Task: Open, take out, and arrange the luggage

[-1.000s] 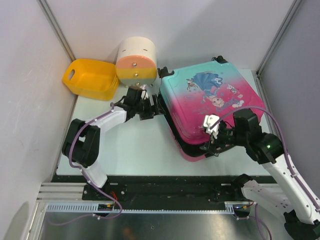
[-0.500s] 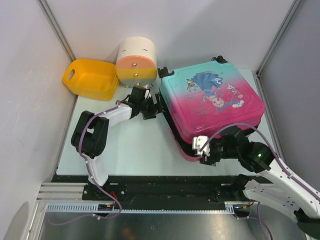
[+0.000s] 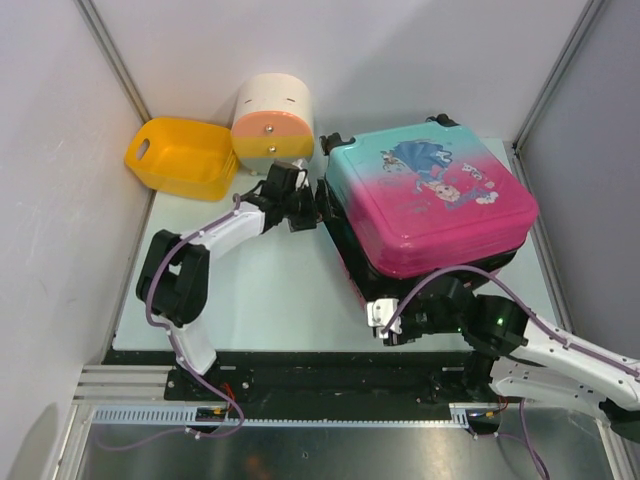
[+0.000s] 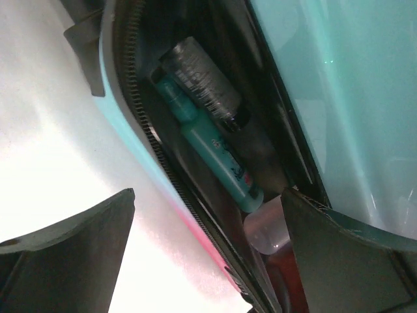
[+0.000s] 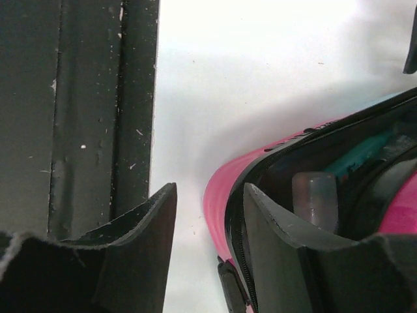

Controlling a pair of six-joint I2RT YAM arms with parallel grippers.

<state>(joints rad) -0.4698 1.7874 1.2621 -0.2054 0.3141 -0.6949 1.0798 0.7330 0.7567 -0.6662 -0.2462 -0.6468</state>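
The luggage (image 3: 430,195), a teal-to-pink hard-shell suitcase, lies flat at the right of the table with its lid raised a little off the lower shell. My left gripper (image 3: 316,206) is open at its left edge. In the left wrist view my left gripper (image 4: 208,261) straddles the zip rim (image 4: 153,140). Inside lie a teal bottle (image 4: 215,156), a dark-capped clear bottle (image 4: 202,81) and a translucent cap (image 4: 267,228). My right gripper (image 3: 386,322) is at the near-left corner. It (image 5: 208,228) is partly shut, with one finger (image 5: 287,248) inside the pink rim (image 5: 225,195) and the other outside.
A yellow plastic basket (image 3: 180,158) and a cream-orange-yellow round drawer box (image 3: 272,125) stand at the back left. A black rail (image 3: 300,365) runs along the table's near edge, close to my right gripper; it also shows in the right wrist view (image 5: 85,111). Walls close both sides.
The lid has lifted off the lower shell. My right arm has moved down off the lid to the near-left corner. My left gripper has shifted right, closer to the left edge.
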